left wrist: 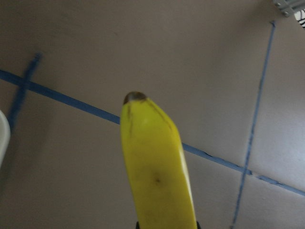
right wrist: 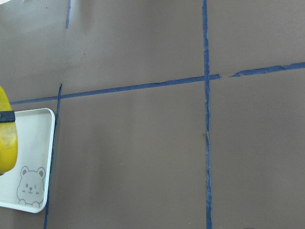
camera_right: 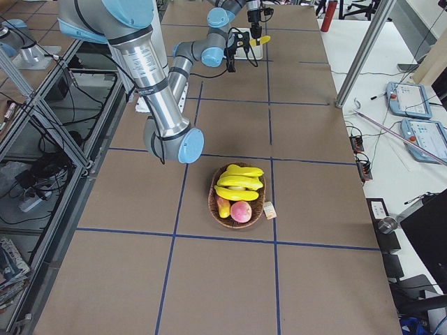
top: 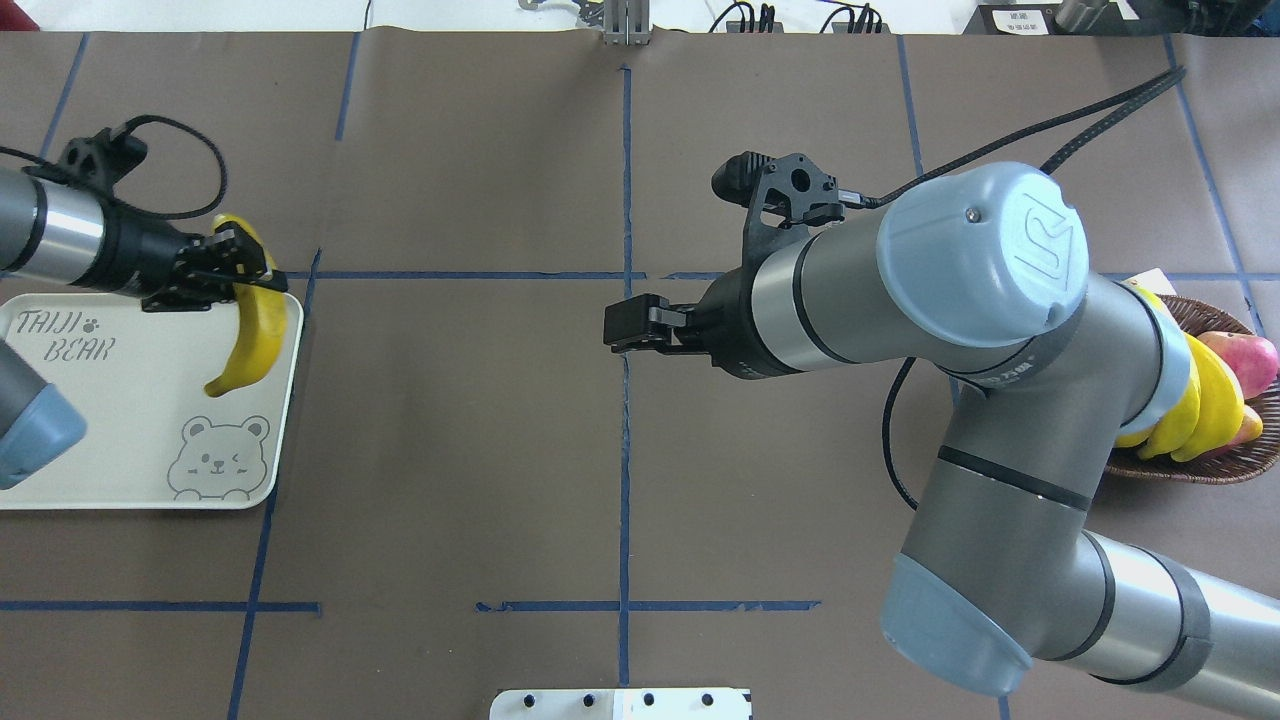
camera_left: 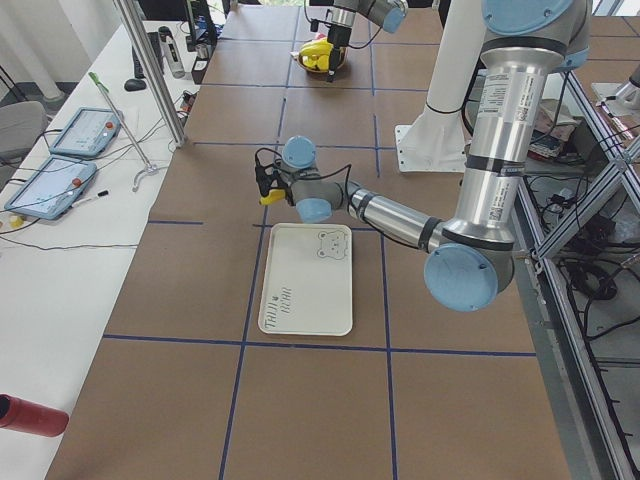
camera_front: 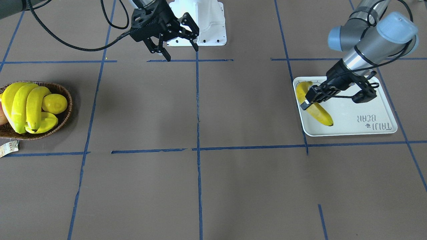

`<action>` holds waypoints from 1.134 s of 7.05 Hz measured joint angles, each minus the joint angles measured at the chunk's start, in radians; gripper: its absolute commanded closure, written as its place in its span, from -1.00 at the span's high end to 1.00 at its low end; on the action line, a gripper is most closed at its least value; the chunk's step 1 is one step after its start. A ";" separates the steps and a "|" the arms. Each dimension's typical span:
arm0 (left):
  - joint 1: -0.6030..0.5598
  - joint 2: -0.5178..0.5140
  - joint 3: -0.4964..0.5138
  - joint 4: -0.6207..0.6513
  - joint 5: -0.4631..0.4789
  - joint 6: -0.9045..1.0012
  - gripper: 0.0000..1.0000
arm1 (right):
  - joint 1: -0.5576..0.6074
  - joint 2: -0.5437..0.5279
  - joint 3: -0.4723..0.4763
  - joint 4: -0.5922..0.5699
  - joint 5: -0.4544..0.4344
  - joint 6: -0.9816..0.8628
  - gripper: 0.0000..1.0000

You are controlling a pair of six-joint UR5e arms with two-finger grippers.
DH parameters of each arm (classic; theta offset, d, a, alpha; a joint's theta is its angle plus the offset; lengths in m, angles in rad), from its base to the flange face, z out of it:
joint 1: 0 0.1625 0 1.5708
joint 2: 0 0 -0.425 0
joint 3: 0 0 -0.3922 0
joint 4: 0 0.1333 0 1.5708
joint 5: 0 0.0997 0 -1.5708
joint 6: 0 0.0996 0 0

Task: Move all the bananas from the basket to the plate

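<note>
**At the Drop-Off Point: Clean Release**

Over the plate's [top: 120, 430] far-right corner, the banana [top: 255, 340] is pinched by the left gripper [top: 225, 270], one end overhanging the rim. Move inward, lower until supported, then release. The right gripper [camera_front: 181, 55], spread, hovers mid-surface. The other bananas [camera_front: 25, 106] sit in the basket [camera_front: 65, 91].

In the front-facing view I had the basket [camera_front: 68, 111] at the left edge, mid-height, with three bananas [camera_front: 25, 103] lying in it and a lemon [camera_front: 55, 103] to their right. The plate [camera_front: 353, 111] sat well apart at centre right. The fourth banana [camera_front: 321, 114] stretched over its left side, clamped in the left gripper [camera_front: 309, 100]. The right gripper [camera_front: 180, 50] hung at upper centre.
</note>
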 measured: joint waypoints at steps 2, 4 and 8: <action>-0.052 0.165 0.017 0.002 0.002 0.198 -1.00 | 0.012 -0.010 0.011 -0.031 0.002 0.000 0.99; -0.092 0.227 0.061 0.002 0.004 0.311 -1.00 | 0.017 -0.019 0.013 -0.039 0.003 0.000 0.99; -0.103 0.214 0.181 0.000 0.011 0.418 0.98 | 0.019 -0.031 0.013 -0.039 0.002 0.000 0.99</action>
